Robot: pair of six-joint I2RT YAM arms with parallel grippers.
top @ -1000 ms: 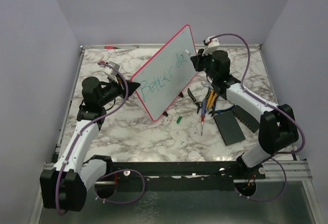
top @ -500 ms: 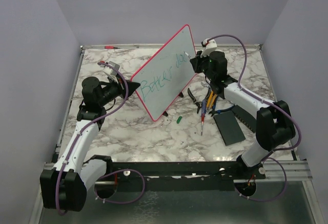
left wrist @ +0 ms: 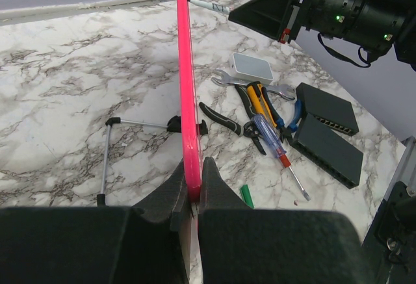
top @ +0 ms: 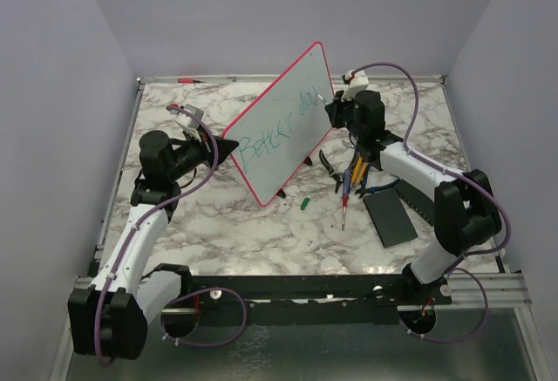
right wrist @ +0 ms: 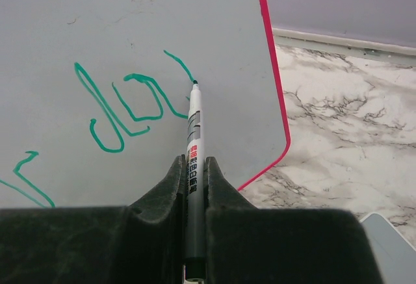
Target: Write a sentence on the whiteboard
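- Over the last second the right gripper (top: 334, 106) moves a little downward, along the face of the whiteboard (top: 283, 124). The green writing (top: 270, 137) becomes longer at its far right end.
- From this we judge that the sentence is in progress: one word is finished and the second is growing. The line is already close to the right rim, so little room seems to remain on it.
- The whiteboard stands tilted in the middle of the marble table (top: 200, 224), with its near left corner low and its far right corner high.
- The left gripper (left wrist: 193, 170) stays where it was. Its claw is narrow and pinches the red-pink rim high on the left edge, which holds the board steady.
- The right claw is also narrow and holds a marker (right wrist: 194, 125).
- Only the right wrist view shows that the marker tip seems to touch the board, at the end of a fresh green stroke. In the top view this contact is too small to see.
- Only the left wrist view shows the board edge-on, with its wire stand (left wrist: 107, 160) behind. It also shows clearly the things lying on the right: pliers (left wrist: 227, 121), a screwdriver (left wrist: 276, 151), a green cap (left wrist: 247, 196) and black boxes (left wrist: 328, 147).
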